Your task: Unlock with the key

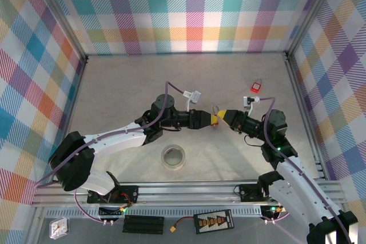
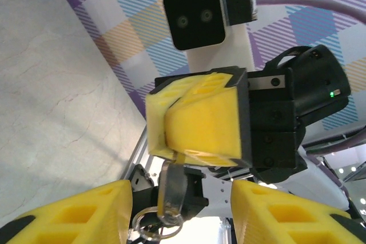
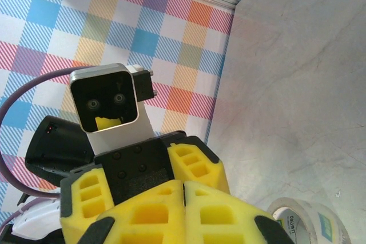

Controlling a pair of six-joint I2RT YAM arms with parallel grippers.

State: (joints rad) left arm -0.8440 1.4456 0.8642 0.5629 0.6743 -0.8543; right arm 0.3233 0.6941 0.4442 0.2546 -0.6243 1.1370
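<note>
Right tool (image 2: 167, 130) clamped on key (image 2: 170, 195), left tool (image 2: 180, 208) apart around it
Padlock (image 1: 255, 87) lies well apart from key, untouched; unlocking not begun

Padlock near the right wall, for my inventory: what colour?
Red padlock, best in the top external view.

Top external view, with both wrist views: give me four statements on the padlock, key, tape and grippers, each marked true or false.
1. The red padlock lies on the grey table, apart from both grippers. True.
2. The right gripper is shut on the silver key. True.
3. The left gripper is shut. False: it is open, one finger either side of the key.
4. The roll of clear tape stands against the far wall. False: it lies flat near the arm bases.
</note>
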